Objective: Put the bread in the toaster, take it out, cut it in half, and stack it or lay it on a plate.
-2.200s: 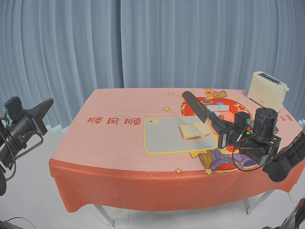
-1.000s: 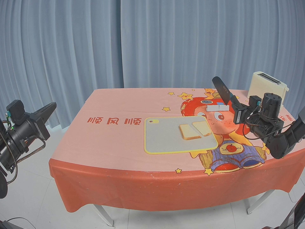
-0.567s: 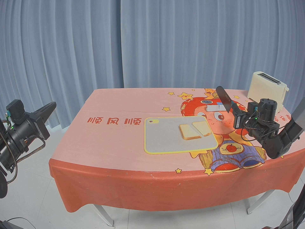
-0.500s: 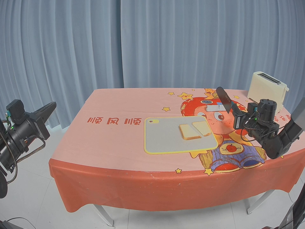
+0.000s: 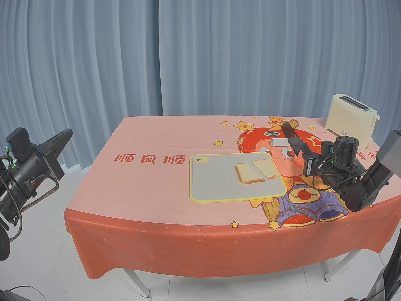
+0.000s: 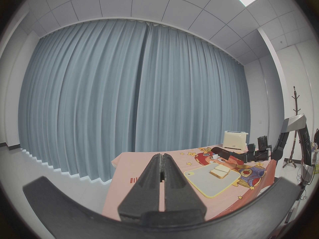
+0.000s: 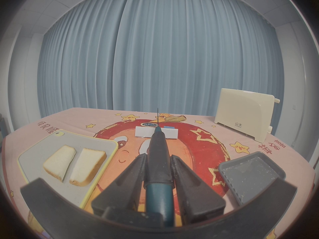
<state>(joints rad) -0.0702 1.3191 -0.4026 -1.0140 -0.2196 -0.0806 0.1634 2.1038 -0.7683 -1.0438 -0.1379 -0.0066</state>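
Knife (image 5: 291, 139) lowered toward white holder (image 5: 279, 142), clamped in right tool (image 7: 158, 158); left tool (image 6: 161, 156) closed.

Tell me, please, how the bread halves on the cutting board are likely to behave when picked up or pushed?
The bread halves look thin and porous, so probably light and easily crushed by tight jaws. Lying flat on the smooth cutting board, they would likely slide rather than tip or roll when pushed.

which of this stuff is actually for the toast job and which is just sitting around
For the job: bread halves, cutting board, knife in the right pincer, toaster, grey tray, white knife holder.
Just there: left pincer, shut, beside the table, curtain.
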